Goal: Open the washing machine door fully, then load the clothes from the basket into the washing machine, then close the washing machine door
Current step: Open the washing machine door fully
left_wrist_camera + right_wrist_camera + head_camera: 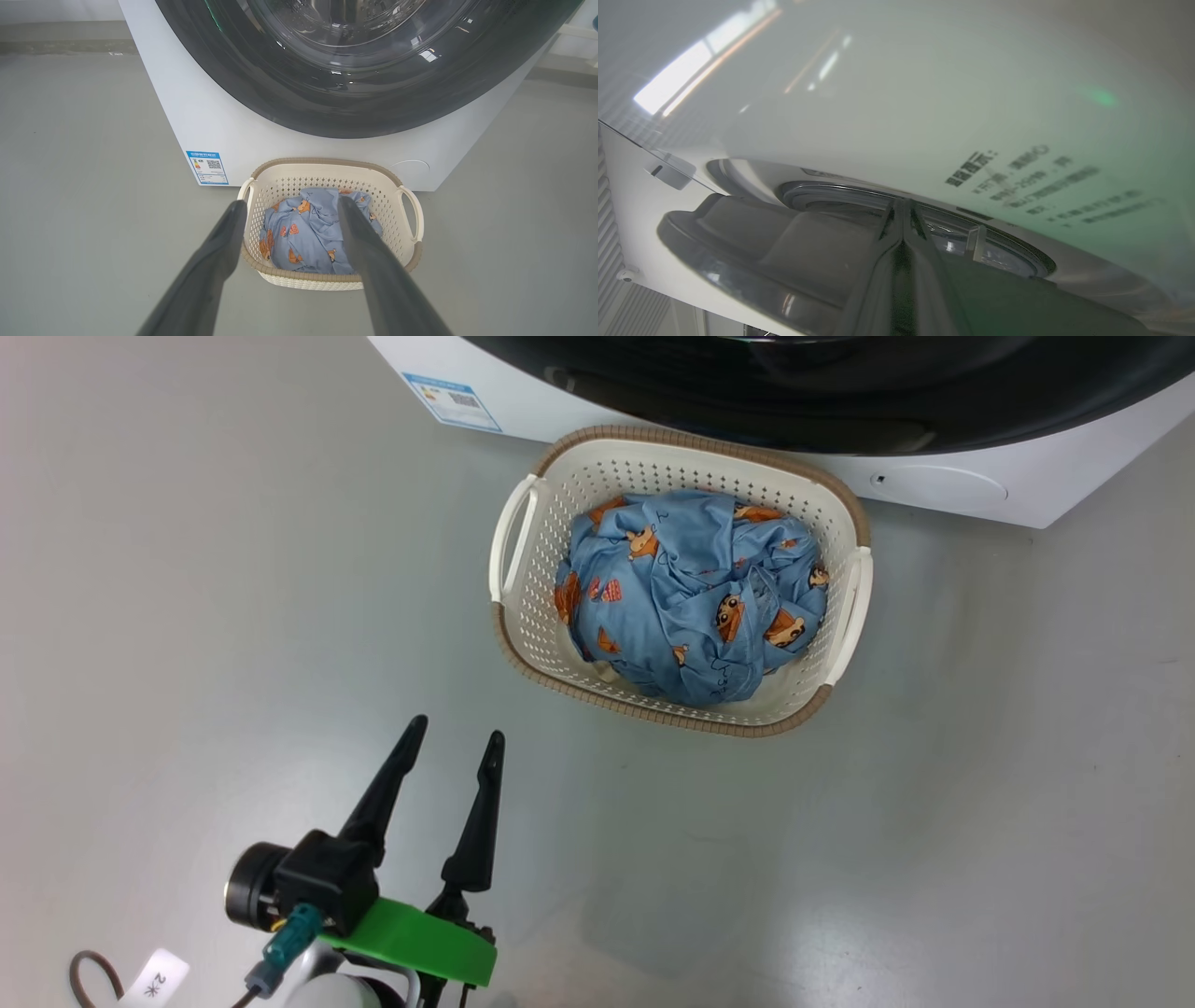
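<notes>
The white washing machine (943, 485) stands at the top of the head view, its glossy black washing machine door (840, 392) across its front. Right before it on the floor sits the cream basket (653, 714) holding the crumpled blue bear-print clothes (691, 597). My left gripper (456, 728) hovers open and empty, short of the basket's near left corner. In the left wrist view its fingers (219, 252) frame the basket (322, 162) and clothes (303, 228) below the door (350, 107). My right gripper (903, 201) is shut, its tips between the machine's white front (924, 93) and the dark door (784, 242).
Bare grey floor (187, 616) spreads left, right and in front of the basket. A blue label (453, 401) marks the machine's lower left corner. A round white cover (411, 168) sits at its lower right.
</notes>
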